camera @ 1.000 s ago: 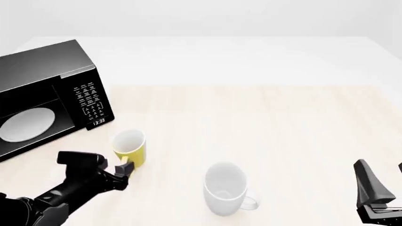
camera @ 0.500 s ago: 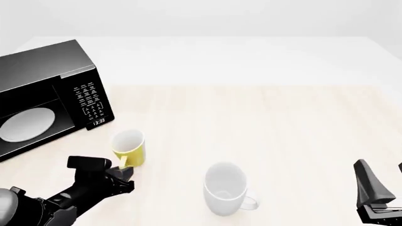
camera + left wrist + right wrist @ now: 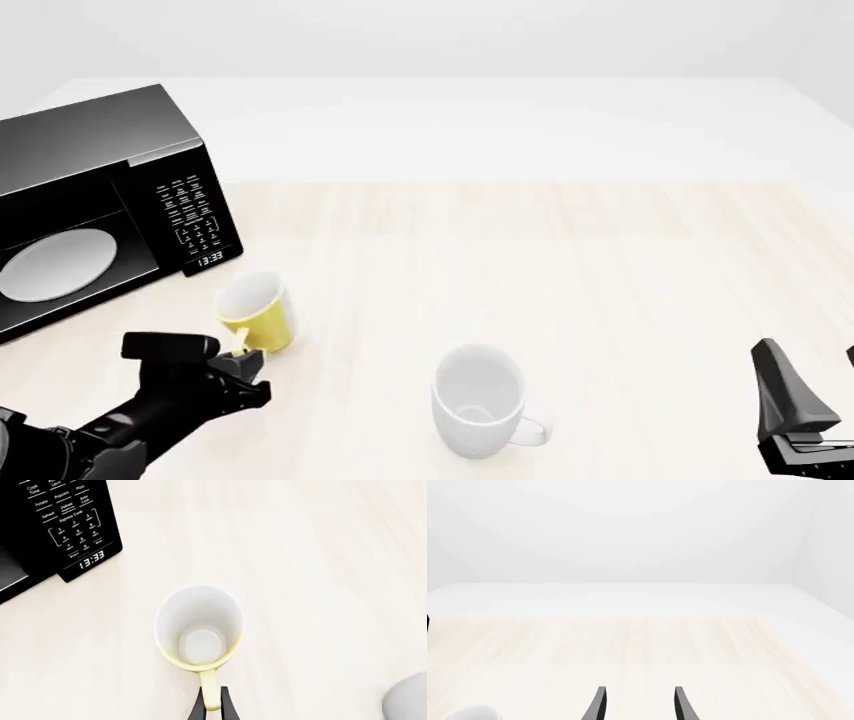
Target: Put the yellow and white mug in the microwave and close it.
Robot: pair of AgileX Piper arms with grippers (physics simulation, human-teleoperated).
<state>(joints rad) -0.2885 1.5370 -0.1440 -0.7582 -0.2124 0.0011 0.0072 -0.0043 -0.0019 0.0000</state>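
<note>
The yellow and white mug stands near the table's front left, just in front of the microwave's button panel, and leans a little. In the left wrist view its white inside faces the camera. My left gripper is shut on the mug's yellow handle, with one dark fingertip on each side. The black microwave sits at the far left. Its white turntable plate shows through the front, and I cannot see its door. My right gripper is open and empty at the front right.
A larger all-white mug stands at the front middle, right of the yellow mug; its edge shows in the left wrist view and the right wrist view. The microwave's clock and button panel is close to the mug.
The yellow mug has shifted left toward the microwave and tilted slightly, with the left gripper on its handle. The right arm and the white mug have not moved.
</note>
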